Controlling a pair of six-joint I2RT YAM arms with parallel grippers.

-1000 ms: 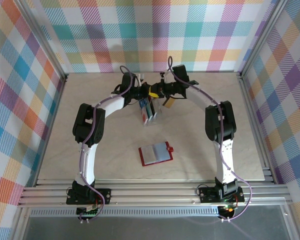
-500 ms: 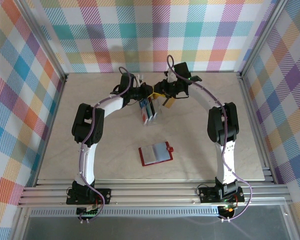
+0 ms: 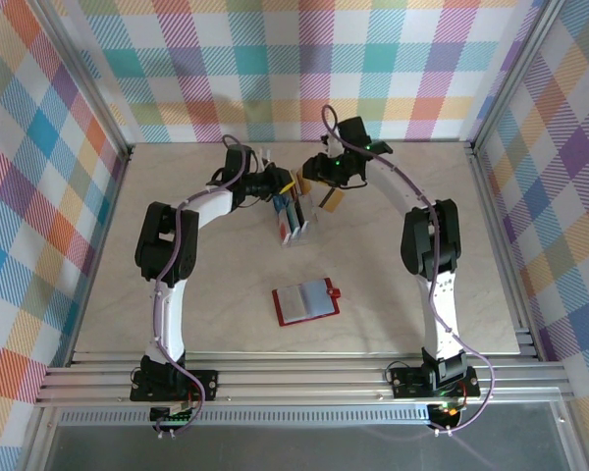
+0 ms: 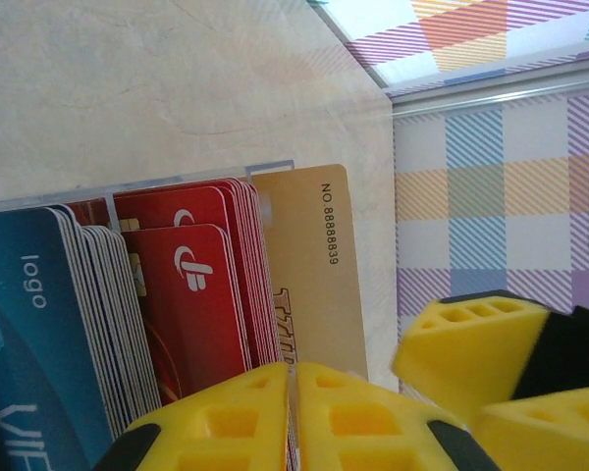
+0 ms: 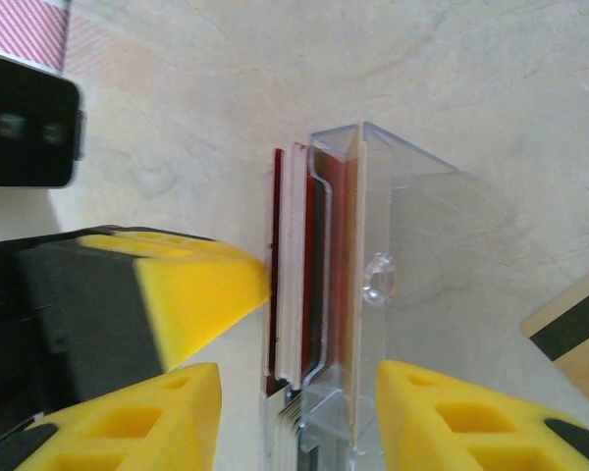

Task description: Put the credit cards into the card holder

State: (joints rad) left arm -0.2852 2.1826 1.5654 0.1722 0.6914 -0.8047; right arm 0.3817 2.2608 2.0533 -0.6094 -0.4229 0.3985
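The top camera looked down from above and behind my 2 bases, far enough to take in the whole table (image 3: 422,294). Each wrist camera looked past its own fingers (image 5: 452,412), very near the clear rack (image 5: 373,245), which all 3 views shared.

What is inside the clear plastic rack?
Blue cards and red cards stand upright, packed together, in the clear rack. A gold card stands at its end, perhaps outside. The left tool covers their lower parts.
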